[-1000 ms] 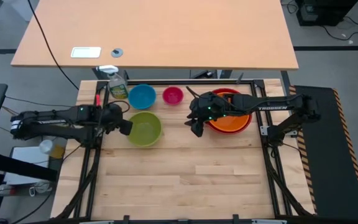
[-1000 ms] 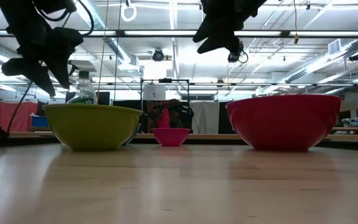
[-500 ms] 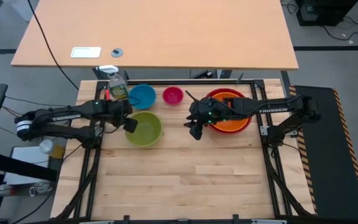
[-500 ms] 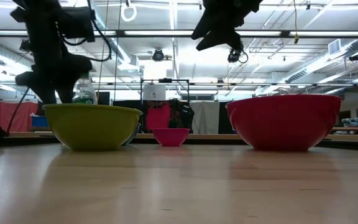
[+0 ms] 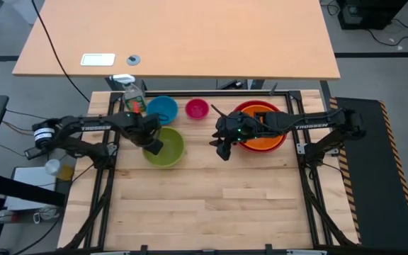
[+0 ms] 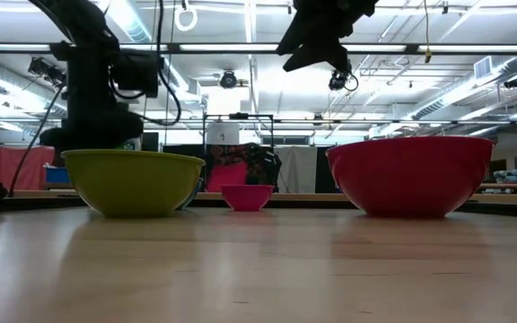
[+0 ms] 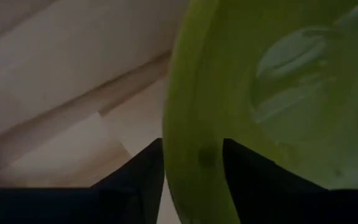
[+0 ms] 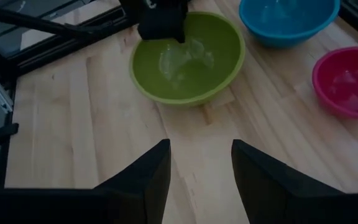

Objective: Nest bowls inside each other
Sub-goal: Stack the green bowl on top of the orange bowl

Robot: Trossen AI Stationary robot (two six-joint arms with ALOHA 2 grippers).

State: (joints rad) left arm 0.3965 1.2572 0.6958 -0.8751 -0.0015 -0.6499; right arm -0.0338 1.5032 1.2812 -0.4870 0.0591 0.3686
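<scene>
The lime green bowl stands on its base at the table's left part. My left gripper points down at its left rim, closing on it. The blue bowl and the pink bowl stand behind it near the far edge. The orange bowl sits inside the red bowl at the right. My right gripper hangs open above the table just left of the red bowl, with nothing between its fingers. My left gripper has the green bowl's left rim between its two fingers, one finger inside the bowl and one outside. The fingers come from above, pointing down. The bowl stands upright with its base on the table.
A yellowish spray bottle stands at the far left corner, close to the left of the blue bowl. A black frame runs along the table's edges. The near half of the wooden table is bare wood.
My left gripper has gone toward the table's right edge and down, turning as it went, and now stands over the green bowl's left rim. The bowl has stayed where it was.
</scene>
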